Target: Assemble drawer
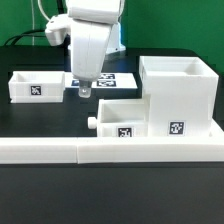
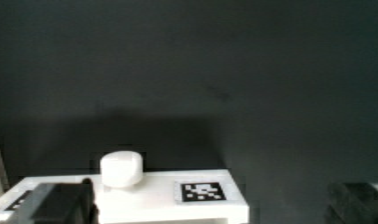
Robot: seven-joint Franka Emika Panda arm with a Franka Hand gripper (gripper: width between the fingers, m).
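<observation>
- The arm [image 1: 88,35] hung over the back of the dark surface [image 1: 40,120], with its jaws low, just in front of the marker board [image 1: 112,82].
- In the wrist view the two fingers [image 2: 58,205] showed as dark shapes far apart at the picture's edges. The jaws were spread wide and had hold of nothing.
- The knobbed drawer [image 1: 122,122] sat on the surface nearer the camera than the jaws. Its knob [image 1: 92,124] pointed to the exterior view's left and a marker tag showed on its front face.
- That drawer butted against the drawer housing [image 1: 180,95], a taller open-topped white box on the exterior view's right. I could not tell whether it was partly inside the housing.
- The wrist view showed the same knob [image 2: 118,168] and a tagged white face of the drawer [image 2: 204,190] between the fingers, untouched.
- A second drawer [image 1: 35,85], a small open tray with a tag, lay at the exterior view's left, well apart from the housing.
- A long white rail [image 1: 110,152] ran across the front of the surface.
</observation>
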